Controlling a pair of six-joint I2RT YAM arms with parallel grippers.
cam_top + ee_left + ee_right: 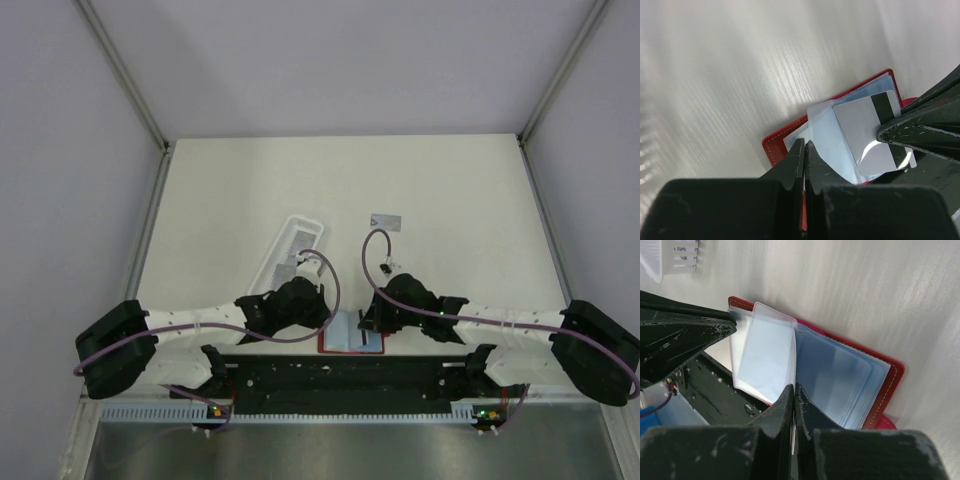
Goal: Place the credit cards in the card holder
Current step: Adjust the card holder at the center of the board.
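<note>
the left gripper (pixel 804 149), closed on a clear sleeve (pixel 822 135) of the open red card holder (pixel 776 146), should hold it taut while the right gripper (pixel 793 390), clamping the grey credit card (pixel 862 125) over that sleeve, slides it in flat.

White tubes and fat black joints are seen on the left arm (pixel 180 325) and the right arm (pixel 505 322). A thin purple cable (pixel 335 290) is looped by each arm. Pale scratches are seen on the black fingers (pixel 790 170). Tiny lights (pixel 214 410) are lit at 7 o'clock.
</note>
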